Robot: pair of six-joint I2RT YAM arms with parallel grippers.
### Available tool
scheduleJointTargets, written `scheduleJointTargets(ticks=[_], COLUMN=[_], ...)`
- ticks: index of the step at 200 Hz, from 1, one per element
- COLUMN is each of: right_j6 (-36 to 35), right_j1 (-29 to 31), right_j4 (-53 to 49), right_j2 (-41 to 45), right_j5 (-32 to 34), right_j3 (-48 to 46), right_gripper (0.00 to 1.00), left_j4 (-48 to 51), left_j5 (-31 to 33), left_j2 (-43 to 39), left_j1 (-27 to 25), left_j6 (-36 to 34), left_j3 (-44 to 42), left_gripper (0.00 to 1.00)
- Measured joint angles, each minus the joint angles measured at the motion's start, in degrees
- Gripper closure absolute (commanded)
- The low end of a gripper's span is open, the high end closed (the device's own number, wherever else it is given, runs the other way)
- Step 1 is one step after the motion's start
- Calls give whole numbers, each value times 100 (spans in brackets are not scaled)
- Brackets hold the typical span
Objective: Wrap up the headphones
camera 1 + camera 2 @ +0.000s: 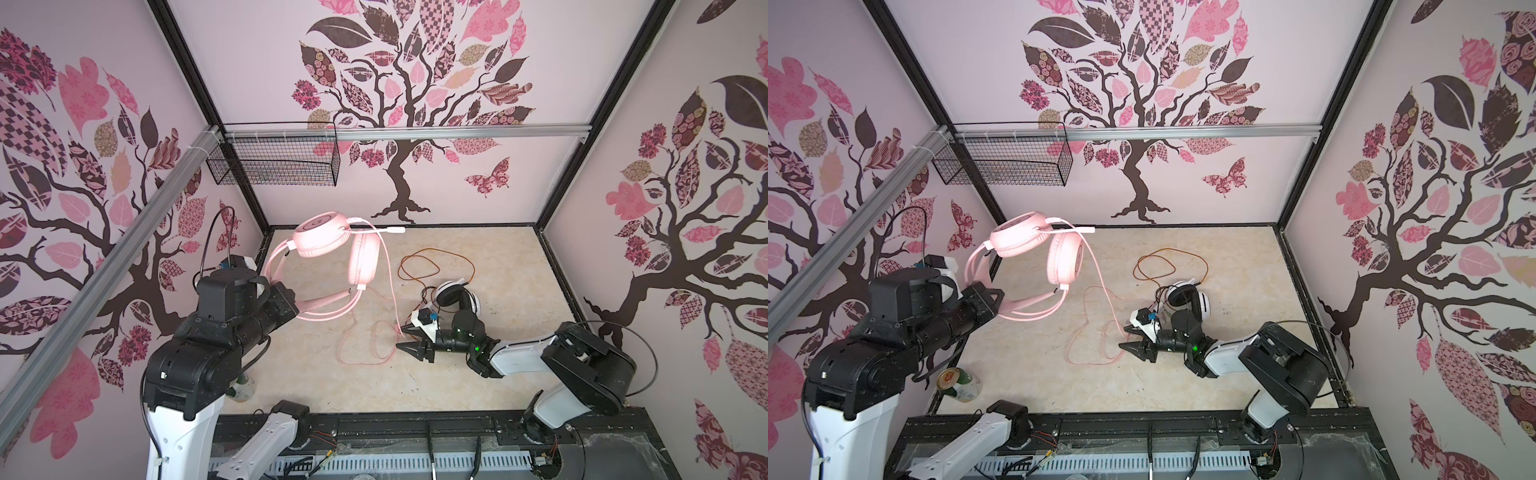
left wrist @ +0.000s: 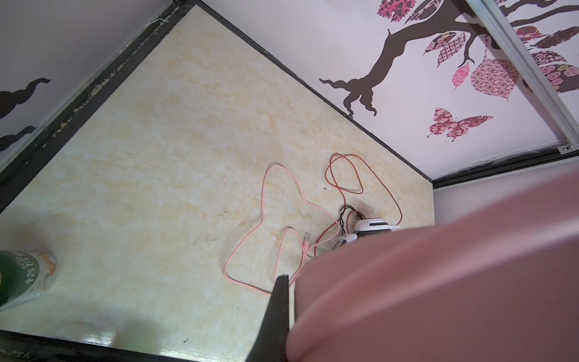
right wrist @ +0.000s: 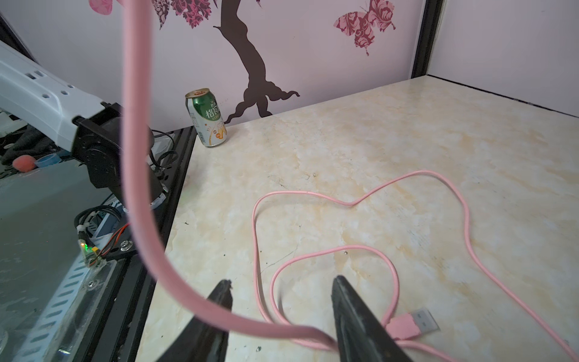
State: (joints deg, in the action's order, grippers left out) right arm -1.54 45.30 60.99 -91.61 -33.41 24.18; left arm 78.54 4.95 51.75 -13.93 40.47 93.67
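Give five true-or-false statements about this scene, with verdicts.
The left gripper holds the pink headset off the table. True.
The right gripper is shut on the pink cable. False: the right gripper is open, by the pink cable.
The white headset lies on the table. True.
The orange cable is wound up. False: the orange cable lies in loose loops.
The can lies on its side. False: the can stands upright.
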Motion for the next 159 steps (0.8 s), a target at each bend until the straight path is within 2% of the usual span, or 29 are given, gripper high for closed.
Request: scheduleJointTargets(ticks=[14, 34, 55, 74, 87, 126, 159], right_j6=[26, 127, 225, 310, 286, -151, -494], right_j1=[0, 2, 2, 7, 50, 391, 402], right_j4=[216, 479, 584, 282, -293, -3008, -4920], right_j2=[-203, -275, -197, 160, 675, 2651, 3724], right_j5=[35, 70, 136, 297, 608, 2264, 3442], right_j3=[-9, -59, -146, -321, -404, -74, 592], right_gripper=[60, 82, 100, 100, 100, 100, 100], left_j4=[4, 4, 0, -17, -87, -573, -1032], left_j5=[15, 33, 35, 33, 39, 4, -4], left_j2=[24, 33, 48, 72, 122, 369, 715], left_j1=[0, 0, 0, 2, 0, 2, 2], left_j6=[-2, -2, -2, -2, -9, -81, -356], left_j3=[33, 50, 50, 39, -24, -634, -1224], left_gripper=[100, 100, 100, 100, 100, 100, 100])
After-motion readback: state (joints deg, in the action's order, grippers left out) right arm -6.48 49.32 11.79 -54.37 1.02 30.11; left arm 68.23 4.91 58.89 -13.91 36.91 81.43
